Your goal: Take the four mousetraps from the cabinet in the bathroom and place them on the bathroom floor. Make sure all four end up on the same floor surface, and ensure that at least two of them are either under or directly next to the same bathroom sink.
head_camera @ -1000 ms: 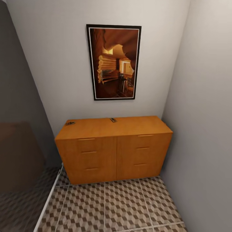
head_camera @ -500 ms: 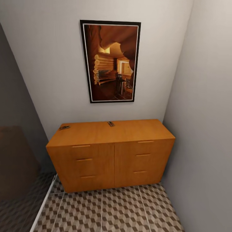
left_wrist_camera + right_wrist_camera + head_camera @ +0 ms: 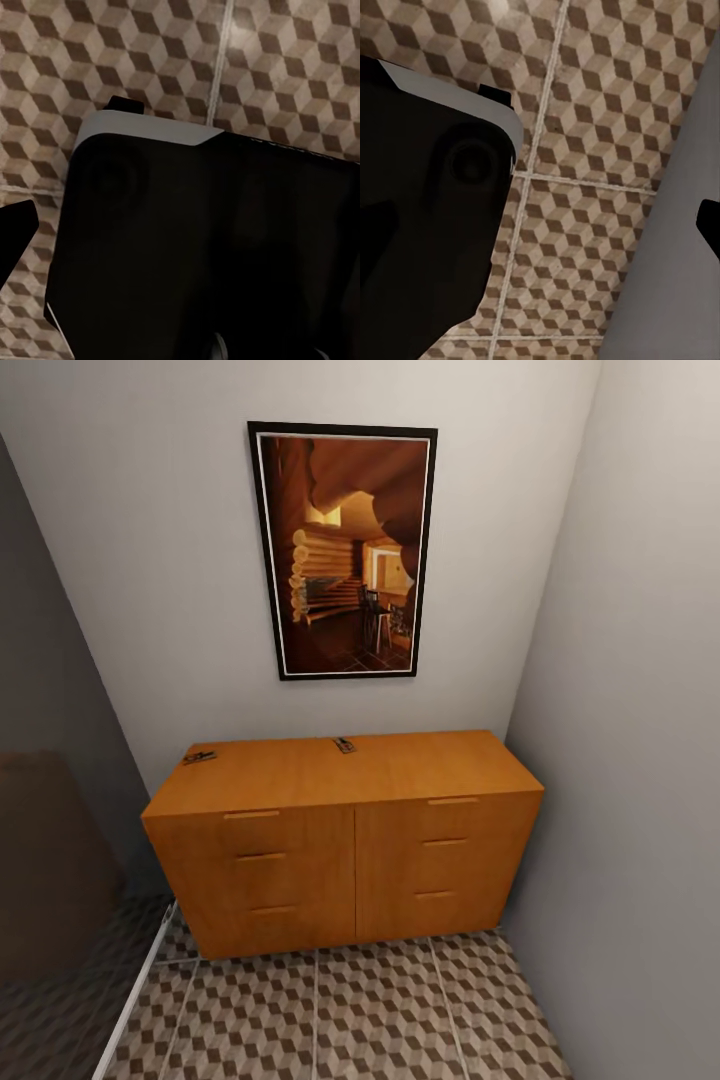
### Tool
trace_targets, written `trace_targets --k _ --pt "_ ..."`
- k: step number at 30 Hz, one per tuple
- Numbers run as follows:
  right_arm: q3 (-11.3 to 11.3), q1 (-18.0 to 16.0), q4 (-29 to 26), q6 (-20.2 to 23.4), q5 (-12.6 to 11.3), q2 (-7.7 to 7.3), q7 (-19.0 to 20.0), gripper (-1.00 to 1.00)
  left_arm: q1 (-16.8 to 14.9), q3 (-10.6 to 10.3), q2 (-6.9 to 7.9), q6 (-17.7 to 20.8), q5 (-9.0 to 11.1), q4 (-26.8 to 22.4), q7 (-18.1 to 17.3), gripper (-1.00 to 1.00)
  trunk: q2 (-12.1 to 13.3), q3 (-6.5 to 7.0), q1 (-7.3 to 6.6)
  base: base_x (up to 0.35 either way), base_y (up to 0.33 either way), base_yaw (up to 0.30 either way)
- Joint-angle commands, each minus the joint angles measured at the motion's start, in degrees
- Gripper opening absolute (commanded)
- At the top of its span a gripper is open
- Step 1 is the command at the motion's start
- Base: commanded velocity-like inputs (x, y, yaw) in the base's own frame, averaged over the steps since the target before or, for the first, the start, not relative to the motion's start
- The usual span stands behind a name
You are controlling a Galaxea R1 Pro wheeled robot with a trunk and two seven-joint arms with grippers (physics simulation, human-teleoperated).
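A low, wide orange-brown wooden cabinet point(image 3: 345, 840) with a flat top, drawer fronts and slim bar handles stands against the pale back wall in the head view, tucked into the corner beside the grey wall on the right. Two tiny flat dark-brown mousetraps lie on its top: one point(image 3: 199, 757) near the back left corner, the other point(image 3: 345, 744) at the back edge near the middle, well apart from each other. Above the cabinet hangs a tall black-framed picture point(image 3: 342, 550) of a log-cabin interior. In front of the cabinet spreads the bathroom floor point(image 3: 340, 1015) of large square tiles printed with a brown, beige and white cube pattern and pale grout lines; a thin white strip point(image 3: 135, 1000) crosses it at the left, beside a dark translucent panel point(image 3: 50, 840).

Both wrist views look down on the same cube-patterned tiles, with the robot's dark, grey-edged body point(image 3: 202, 247) across much of each. A black tip at the edge of each wrist view may be a finger, but I cannot tell whether either gripper is apart or together. No mousetrap lies in either wrist view; both visible ones lie up on the cabinet top, far from the grippers.
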Motion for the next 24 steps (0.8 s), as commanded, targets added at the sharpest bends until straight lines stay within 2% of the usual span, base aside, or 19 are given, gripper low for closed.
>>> trace_targets --k 1,5,8,15,19,24 --pt "-0.12 -0.05 -0.03 -0.05 0.27 0.03 -0.22 1.0 -0.03 -0.51 0.09 -0.12 0.29 -0.03 0.19 1.0 -0.05 -0.07 0.0 0.0 0.0 0.0" --pt "-0.06 -0.05 -1.48 0.69 0.28 0.28 -0.13 1.0 -0.06 -0.62 0.82 0.05 0.18 -0.39 0.04 1.0 -0.05 -0.07 0.0 0.0 0.0 0.0" --pt "-0.01 -0.05 -7.3 3.66 0.22 1.42 -0.02 1.0 -0.16 -0.68 2.32 0.39 0.05 -2.84 0.13 1.0 -0.05 -0.07 0.0 0.0 0.0 0.0" --pt "-0.16 -0.05 -14.14 9.06 0.12 1.81 0.1 1.0 -0.21 -0.7 4.29 1.78 -0.01 -7.24 0.23 1.0 -0.05 -0.07 0.0 0.0 0.0 0.0" --pt "-0.23 -0.05 -19.24 12.16 0.02 1.84 0.18 1.0 -0.42 -0.7 6.27 4.38 -0.02 -10.96 0.36 1.0 -0.05 -0.07 0.0 0.0 0.0 0.0" --pt "-0.32 -0.05 -25.73 15.39 -0.1 1.77 0.22 1.0 -0.63 -0.65 9.58 7.93 -0.02 -17.08 0.53 1.0 -0.05 -0.07 0.0 0.0 0.0 0.0"
